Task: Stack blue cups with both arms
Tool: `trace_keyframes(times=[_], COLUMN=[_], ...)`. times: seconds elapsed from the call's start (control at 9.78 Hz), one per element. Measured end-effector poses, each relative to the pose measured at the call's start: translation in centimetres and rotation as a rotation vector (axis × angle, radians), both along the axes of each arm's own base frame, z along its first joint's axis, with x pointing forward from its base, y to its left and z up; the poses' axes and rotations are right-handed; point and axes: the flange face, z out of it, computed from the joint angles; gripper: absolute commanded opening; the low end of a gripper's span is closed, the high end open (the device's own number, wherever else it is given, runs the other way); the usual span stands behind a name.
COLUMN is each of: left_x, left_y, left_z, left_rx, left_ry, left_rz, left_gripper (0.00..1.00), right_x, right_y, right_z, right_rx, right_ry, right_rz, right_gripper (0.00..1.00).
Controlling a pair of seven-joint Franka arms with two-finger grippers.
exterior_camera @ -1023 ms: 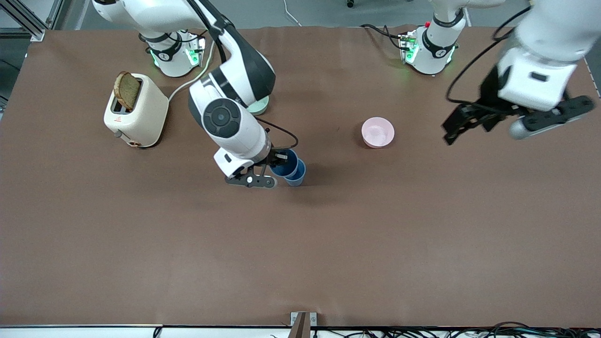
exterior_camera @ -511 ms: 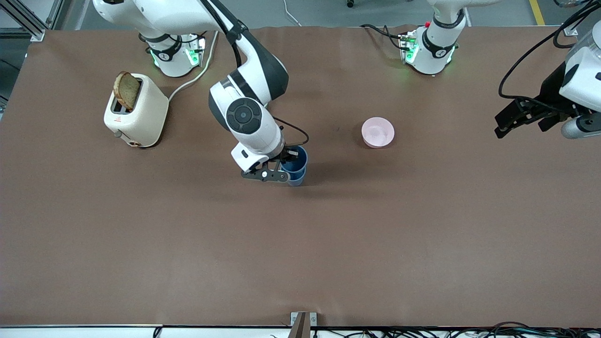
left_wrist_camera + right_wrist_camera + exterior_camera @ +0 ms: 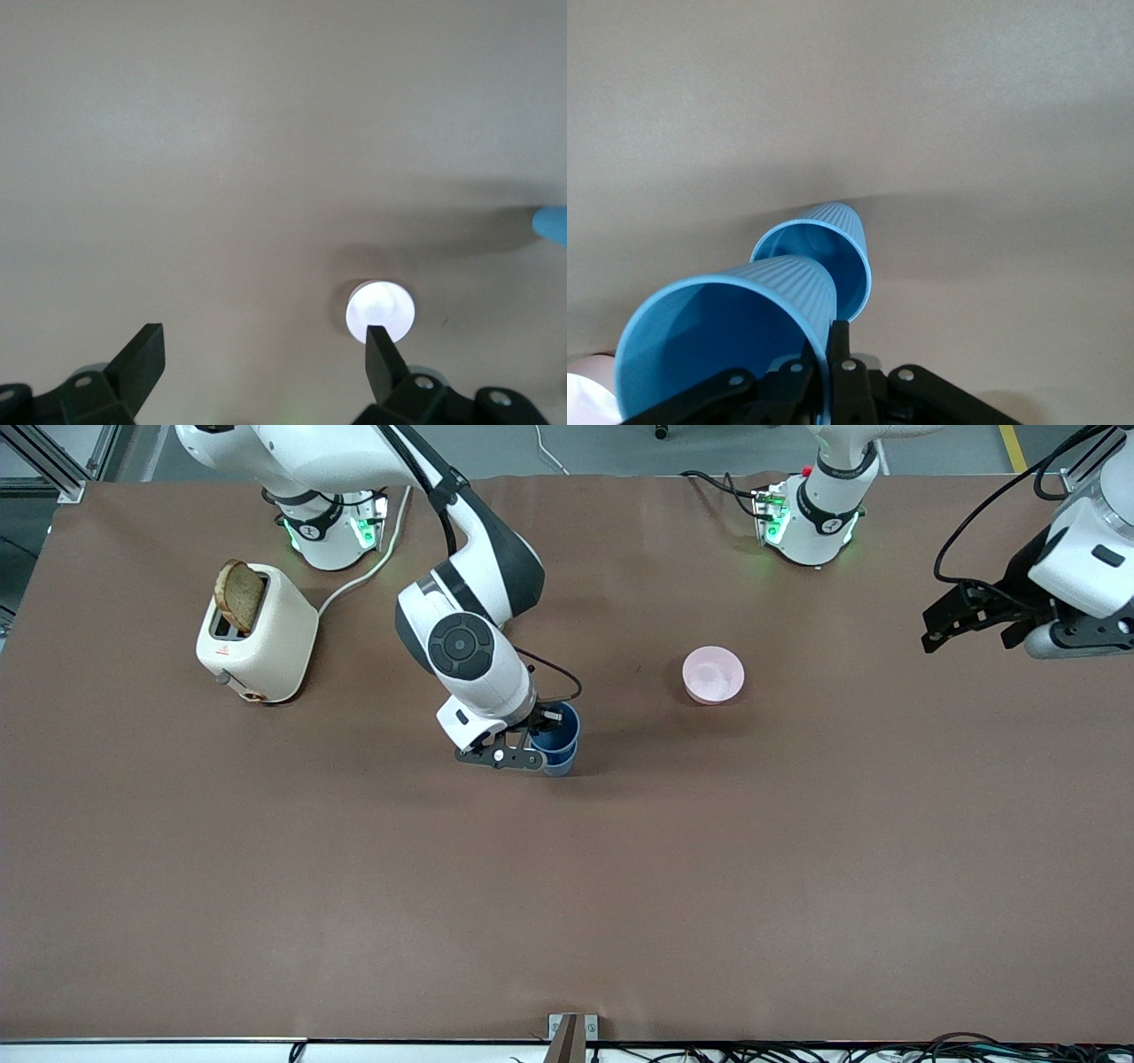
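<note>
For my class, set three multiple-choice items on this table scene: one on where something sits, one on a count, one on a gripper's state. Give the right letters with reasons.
1. Where is the slice of toast?
A. In the toaster's slot
B. In the pink bowl
C. Flat on the table

2. How many blue cups show?
A. One
B. Two
C. Four

3. What is the right gripper doing?
A. Hanging open over the toaster
B. Gripping a blue cup's rim
C. Holding the pink bowl

Key: 1 A, the toast stands up out of the toaster. 2 B, the right wrist view shows two blue cups. 3 B, the right gripper pinches the held cup by its rim.
</note>
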Motion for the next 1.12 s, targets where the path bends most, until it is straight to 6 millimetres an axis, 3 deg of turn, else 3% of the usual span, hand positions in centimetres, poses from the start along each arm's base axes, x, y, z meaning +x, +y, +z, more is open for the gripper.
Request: trace_keyframes(times=[0.1,0.2,0.31,0.41,0.61,0.82,0.92,1.12], left_x=[-0.2,-0.3,-0.3,-0.2,-0.2,-0.2,-0.2,-0.2], left_y=[0.5,1.3,1.8,1.9,1.7,1.8,1.9,2.1], left_z=[0.0,-0.2,-0.3,-0.5,-0.5,-0.5,-0.3,0.3], left_rx=[0.003,0.004,0.004,0.004,0.004,0.007,0.01,0.01], left_ry=[0.003,0.015,0.026,0.029,0.031,0.029,0.025,0.014], left_rz=[-0.037,-0.046,-0.044,-0.043,-0.04,-0.037,-0.035,-0.031], left_gripper=[1.0,1.0,1.0,1.0,1.0,1.0,1.0,1.0], right_x=[0.0,-0.1,-0.1,-0.1,-0.1,0.4,1.2,3.8], right_y=[-0.1,-0.1,-0.1,-0.2,-0.2,-0.5,-1.4,-6.5], right_z=[-0.3,-0.6,-0.8,-1.1,-1.5,-0.9,0.8,8.0], right_rx=[-0.002,-0.004,-0.006,-0.009,-0.012,-0.008,-0.001,-0.004], right_ry=[0.001,0.004,0.006,0.01,0.012,-0.001,-0.025,-0.101], right_rz=[-0.001,-0.002,-0.002,-0.002,-0.003,-0.012,-0.028,-0.092], right_gripper=[0.01,0.1,0.3,0.65,0.97,1.0,1.0,1.0])
